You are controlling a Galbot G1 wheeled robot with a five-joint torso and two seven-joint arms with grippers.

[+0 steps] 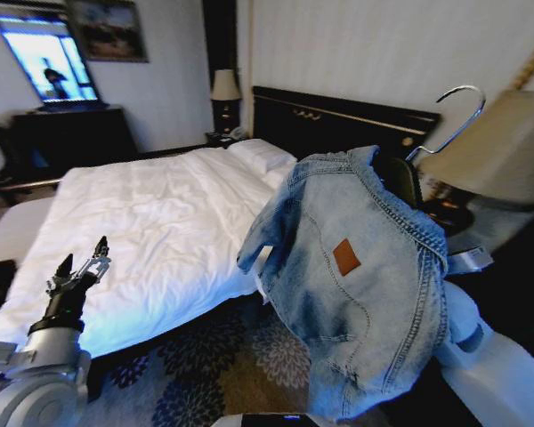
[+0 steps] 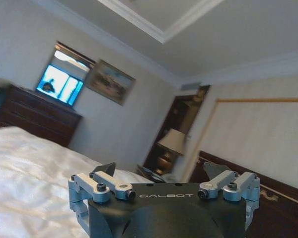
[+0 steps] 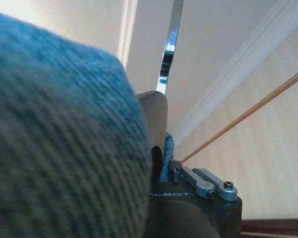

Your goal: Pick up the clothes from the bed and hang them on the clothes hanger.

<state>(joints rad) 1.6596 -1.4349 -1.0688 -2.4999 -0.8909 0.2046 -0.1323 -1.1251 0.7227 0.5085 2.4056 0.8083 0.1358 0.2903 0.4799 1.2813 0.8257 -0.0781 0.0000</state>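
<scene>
A light blue denim jacket with a brown patch hangs on the black clothes hanger, raised beside the bed's headboard end. The hanger's metal hook sticks up above the collar. My right gripper is shut on the hanger's neck, behind the jacket; blurred denim and the hook fill that wrist view. The bed has white sheets with no clothes on it. At the lower left, over the bed's near edge, my left gripper is open and holds nothing; its fingers are spread wide.
A black headboard backs the bed, with a small lamp beside it. A large lampshade stands close behind the hanger on the right. A dark dresser with a mirror lines the far left wall. Patterned carpet lies below.
</scene>
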